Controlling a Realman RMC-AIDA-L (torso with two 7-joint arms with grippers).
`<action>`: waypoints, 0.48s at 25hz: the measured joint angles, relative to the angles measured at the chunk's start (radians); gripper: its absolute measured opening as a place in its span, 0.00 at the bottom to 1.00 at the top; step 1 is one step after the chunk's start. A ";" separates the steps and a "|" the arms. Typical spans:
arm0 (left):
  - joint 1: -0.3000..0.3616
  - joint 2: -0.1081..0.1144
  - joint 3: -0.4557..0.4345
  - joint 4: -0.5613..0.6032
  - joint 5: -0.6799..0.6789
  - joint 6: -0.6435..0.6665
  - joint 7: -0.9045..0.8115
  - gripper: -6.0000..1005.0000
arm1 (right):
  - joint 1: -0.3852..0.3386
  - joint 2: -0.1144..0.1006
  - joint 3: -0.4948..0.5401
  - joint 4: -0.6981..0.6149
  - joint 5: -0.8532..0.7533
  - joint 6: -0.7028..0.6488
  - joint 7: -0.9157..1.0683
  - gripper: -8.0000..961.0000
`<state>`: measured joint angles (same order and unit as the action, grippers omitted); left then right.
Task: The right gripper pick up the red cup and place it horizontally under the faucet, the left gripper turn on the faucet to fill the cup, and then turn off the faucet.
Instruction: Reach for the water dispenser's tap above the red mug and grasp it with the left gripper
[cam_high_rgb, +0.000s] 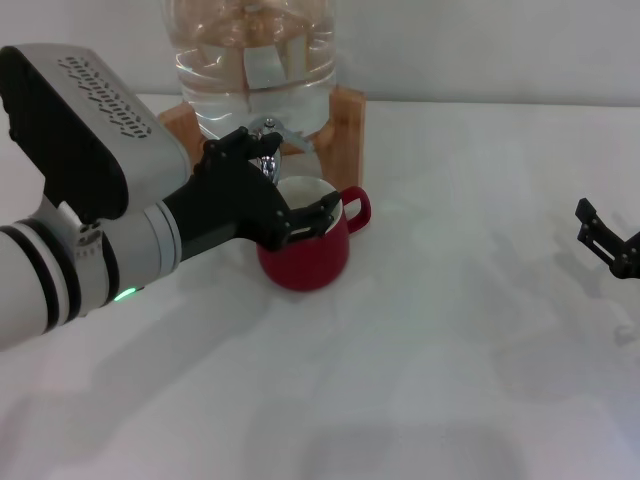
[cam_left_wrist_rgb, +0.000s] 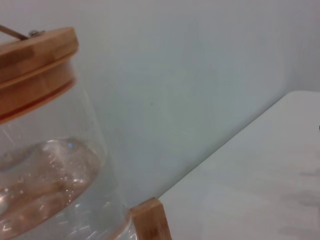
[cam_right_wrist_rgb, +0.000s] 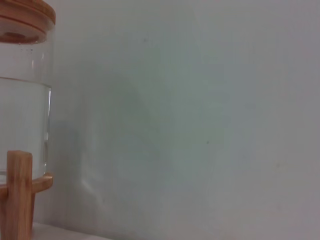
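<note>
Red cup (cam_high_rgb: 305, 250) already sat upright under the faucet (cam_high_rgb: 268, 160) near the worktop's back edge, left gripper (cam_high_rgb: 275, 200) fingers splayed at the lever, so probably the tap-turning step; right gripper (cam_high_rgb: 608, 243) idled apart at the right edge.

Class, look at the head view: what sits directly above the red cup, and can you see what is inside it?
The left gripper and faucet sit above the red cup. Its cream inside shows partly; any water is hidden by fingers.
</note>
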<state>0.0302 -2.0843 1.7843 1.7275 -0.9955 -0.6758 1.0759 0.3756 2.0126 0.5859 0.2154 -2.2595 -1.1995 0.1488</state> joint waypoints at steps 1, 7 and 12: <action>-0.001 0.000 -0.001 -0.001 0.000 0.000 0.000 0.88 | 0.000 0.000 0.000 0.000 0.000 0.000 0.000 0.90; -0.006 0.002 -0.005 -0.021 0.001 0.014 0.006 0.88 | 0.000 0.000 0.000 0.001 0.000 0.000 0.000 0.90; -0.032 0.001 -0.004 -0.053 0.002 0.016 0.013 0.88 | 0.000 0.000 0.000 0.001 0.000 0.000 0.000 0.90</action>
<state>-0.0023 -2.0829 1.7799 1.6744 -0.9938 -0.6598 1.0890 0.3758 2.0126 0.5860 0.2164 -2.2595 -1.1996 0.1488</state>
